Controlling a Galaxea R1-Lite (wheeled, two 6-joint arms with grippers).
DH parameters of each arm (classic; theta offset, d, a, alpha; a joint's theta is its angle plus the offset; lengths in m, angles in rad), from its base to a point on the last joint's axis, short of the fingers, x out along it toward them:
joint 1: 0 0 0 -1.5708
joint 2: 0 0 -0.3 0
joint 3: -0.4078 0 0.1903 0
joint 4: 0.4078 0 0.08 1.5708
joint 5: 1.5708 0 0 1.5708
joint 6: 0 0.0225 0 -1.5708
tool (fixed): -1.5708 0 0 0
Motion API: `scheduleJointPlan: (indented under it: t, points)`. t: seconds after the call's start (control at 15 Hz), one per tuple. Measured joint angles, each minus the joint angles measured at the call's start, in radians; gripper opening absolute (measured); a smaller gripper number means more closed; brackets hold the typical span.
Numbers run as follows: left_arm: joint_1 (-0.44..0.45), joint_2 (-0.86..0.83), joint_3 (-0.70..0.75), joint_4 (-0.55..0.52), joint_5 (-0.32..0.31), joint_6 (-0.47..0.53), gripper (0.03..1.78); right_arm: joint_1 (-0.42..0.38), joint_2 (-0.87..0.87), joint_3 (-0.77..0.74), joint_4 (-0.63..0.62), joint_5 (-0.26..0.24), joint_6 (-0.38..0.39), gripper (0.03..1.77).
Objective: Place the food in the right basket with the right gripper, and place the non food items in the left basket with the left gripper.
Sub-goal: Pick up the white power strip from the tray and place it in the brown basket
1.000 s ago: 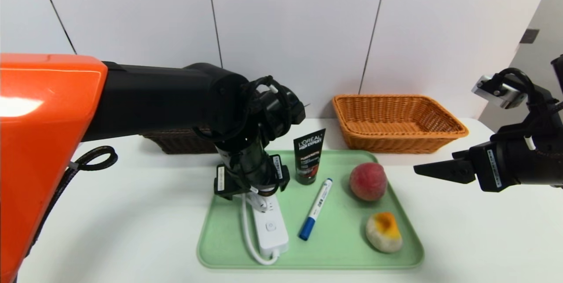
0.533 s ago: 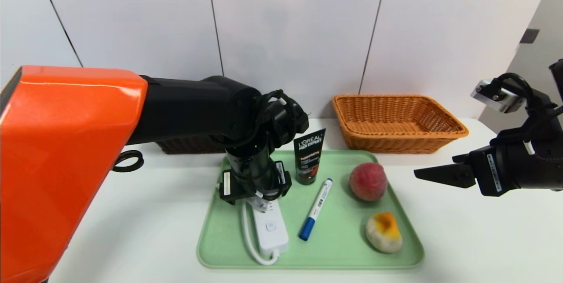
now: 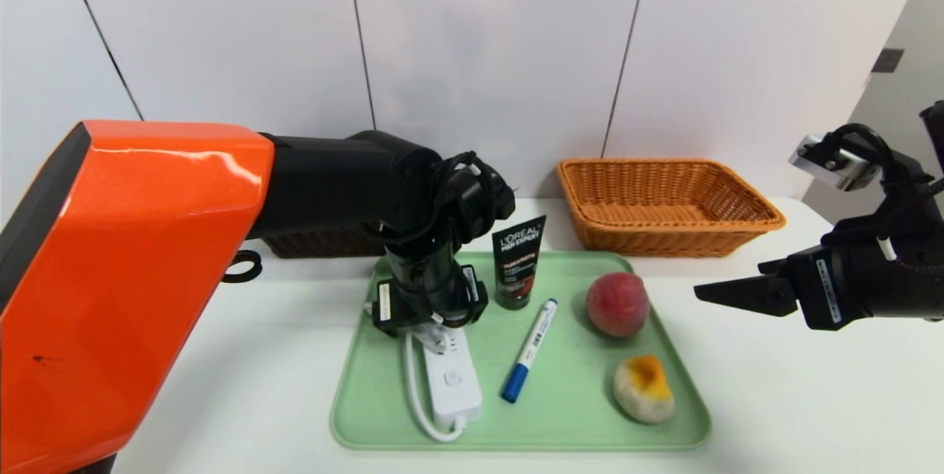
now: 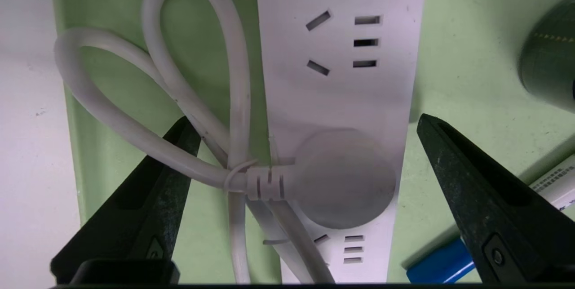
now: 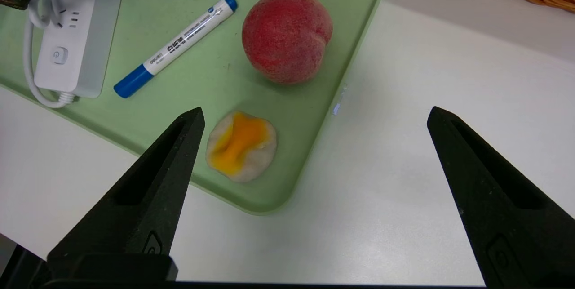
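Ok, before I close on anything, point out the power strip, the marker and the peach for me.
Power strip (image 4: 341, 95): left wrist view, on its white top face between sockets.
Marker (image 3: 537, 332): head view, on its white barrel.
Peach (image 5: 287, 37): right wrist view, middle of its red skin.

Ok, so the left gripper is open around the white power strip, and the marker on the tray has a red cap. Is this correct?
Not quite: the marker's cap is blue, as the head view shows. The left gripper is indeed open around the power strip.
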Motion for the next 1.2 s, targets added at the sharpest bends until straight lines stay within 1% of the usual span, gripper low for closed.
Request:
scheduleJointPlan:
  t: [0.33, 0.47, 0.53, 0.6, 0.67, 0.8, 1.2]
  points:
    - [0.004, 0.005, -0.010, 0.001, -0.001, 0.002, 1.68, 0.001, 0.002, 0.002, -0.001, 0.000, -0.002, 1.71]
    - [0.005, 0.005, -0.010, 0.001, -0.002, 0.003, 1.32, 0.001, 0.003, 0.002, -0.001, 0.000, -0.001, 1.71]
    - [0.005, 0.004, -0.010, 0.001, -0.003, 0.003, 1.19, 0.001, 0.003, 0.002, -0.001, 0.000, -0.001, 1.71]
    - [0.004, 0.005, -0.010, 0.001, -0.002, 0.003, 1.08, 0.001, 0.003, 0.002, -0.001, 0.000, -0.001, 1.71]
    - [0.004, 0.004, -0.010, 0.001, -0.003, 0.004, 1.03, 0.001, 0.002, 0.002, -0.001, -0.001, -0.001, 1.71]
    - [0.004, 0.004, -0.010, 0.007, -0.004, 0.003, 0.99, 0.001, 0.001, 0.002, -0.001, 0.000, -0.002, 1.71]
    - [0.010, -0.009, -0.008, 0.054, -0.001, -0.002, 0.94, 0.001, -0.003, 0.010, -0.001, 0.000, -0.002, 1.71]
